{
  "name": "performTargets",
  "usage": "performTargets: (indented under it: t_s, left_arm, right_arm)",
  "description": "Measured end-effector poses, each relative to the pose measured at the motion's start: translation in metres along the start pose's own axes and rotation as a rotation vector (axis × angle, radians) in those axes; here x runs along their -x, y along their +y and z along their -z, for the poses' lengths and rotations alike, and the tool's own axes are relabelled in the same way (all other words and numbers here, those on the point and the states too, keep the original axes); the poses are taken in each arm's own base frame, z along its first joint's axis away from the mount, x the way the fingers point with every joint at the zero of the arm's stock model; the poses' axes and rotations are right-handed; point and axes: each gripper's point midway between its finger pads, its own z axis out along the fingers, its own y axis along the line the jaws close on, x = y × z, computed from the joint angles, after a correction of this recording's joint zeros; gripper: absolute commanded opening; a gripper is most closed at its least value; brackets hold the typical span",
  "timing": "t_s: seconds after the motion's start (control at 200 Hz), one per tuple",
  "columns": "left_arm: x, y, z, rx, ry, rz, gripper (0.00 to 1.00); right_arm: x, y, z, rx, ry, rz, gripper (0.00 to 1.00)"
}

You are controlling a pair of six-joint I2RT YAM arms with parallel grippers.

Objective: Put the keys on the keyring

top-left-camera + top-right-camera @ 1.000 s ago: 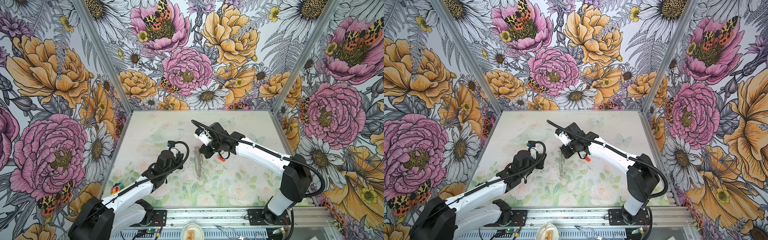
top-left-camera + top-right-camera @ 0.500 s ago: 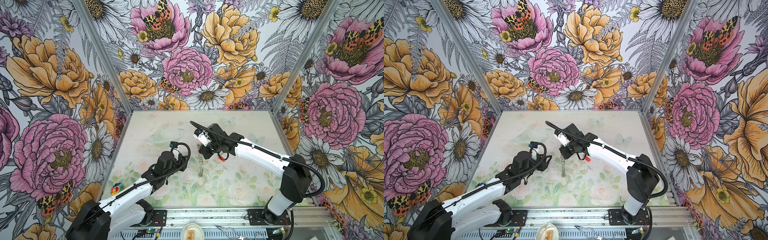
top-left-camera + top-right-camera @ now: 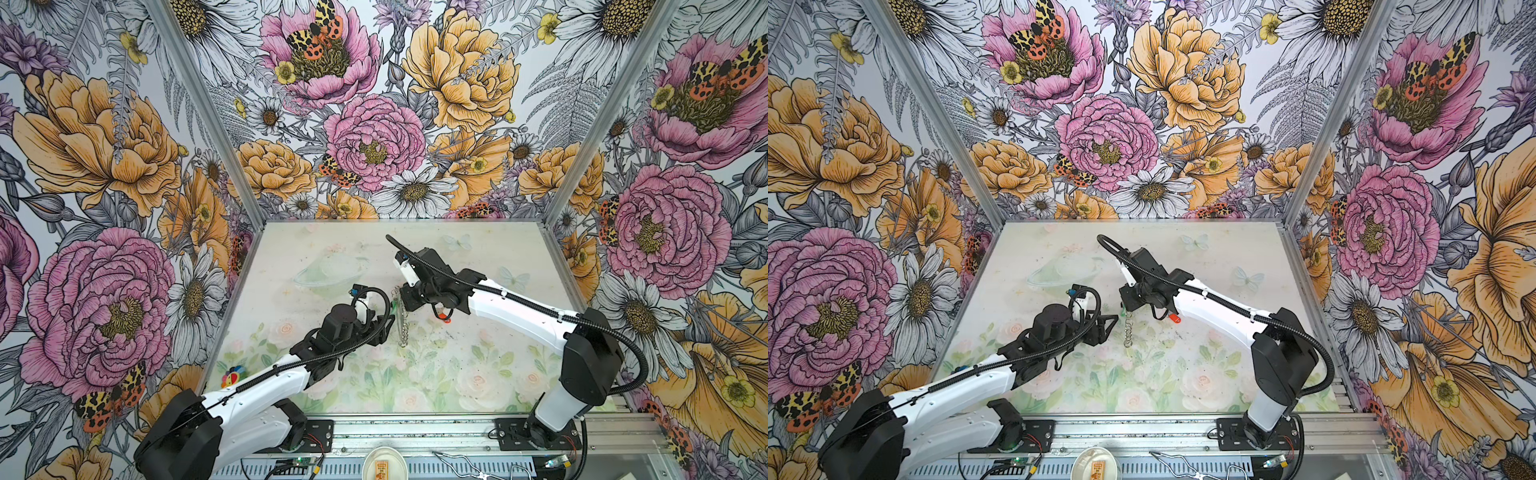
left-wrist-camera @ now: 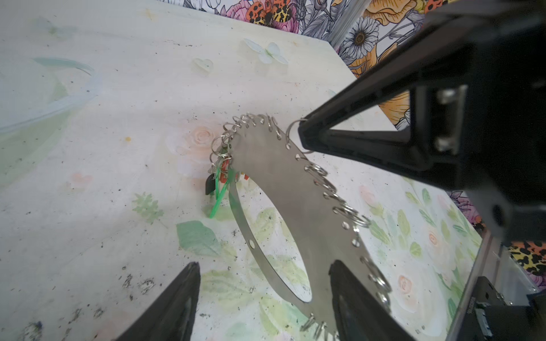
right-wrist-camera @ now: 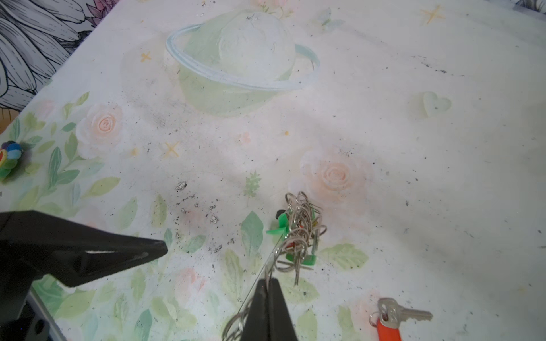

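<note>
Left end effector [image 4: 263,265] wider — keyring [image 4: 295,192] just ahead

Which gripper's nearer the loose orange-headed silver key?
Right. The right gripper, shut on the flat grey keyring, is beside the orange-headed key; left gripper, open, is beyond the ring.

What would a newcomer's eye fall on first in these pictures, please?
Probably the keyring, held on edge near the middle of the table, pinched at one end by the shut right gripper, with green and red keys hanging from its split rings. The open left gripper is just short of the keyring, and one loose orange-headed key lies on the table beneath the right arm. Loud floral walls enclose it all.
</note>
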Motion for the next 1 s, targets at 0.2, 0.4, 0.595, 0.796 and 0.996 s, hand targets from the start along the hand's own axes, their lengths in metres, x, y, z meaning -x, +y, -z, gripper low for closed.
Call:
performTargets:
  t_s: [0.2, 0.4, 0.595, 0.796, 0.996]
  left_arm:
    - [0.009, -0.010, -0.002, -0.021, -0.043, 0.032, 0.78]
    - [0.003, 0.000, -0.014, 0.032, -0.021, 0.050, 0.79]
    - [-0.005, 0.010, -0.024, 0.091, 0.022, 0.052, 0.64]
    - [-0.010, 0.020, -0.025, 0.131, 0.039, 0.034, 0.43]
    - [-0.007, 0.034, -0.023, 0.163, 0.030, 0.025, 0.49]
  right_arm:
    - [0.002, 0.007, -0.001, -0.047, -0.026, -0.049, 0.00]
    - [0.001, 0.012, -0.008, -0.052, -0.031, -0.076, 0.00]
    - [0.002, 0.010, -0.008, -0.058, -0.036, -0.089, 0.00]
    - [0.003, 0.011, -0.008, -0.056, -0.041, -0.093, 0.00]
    - [0.004, 0.011, -0.008, -0.054, -0.042, -0.108, 0.00]
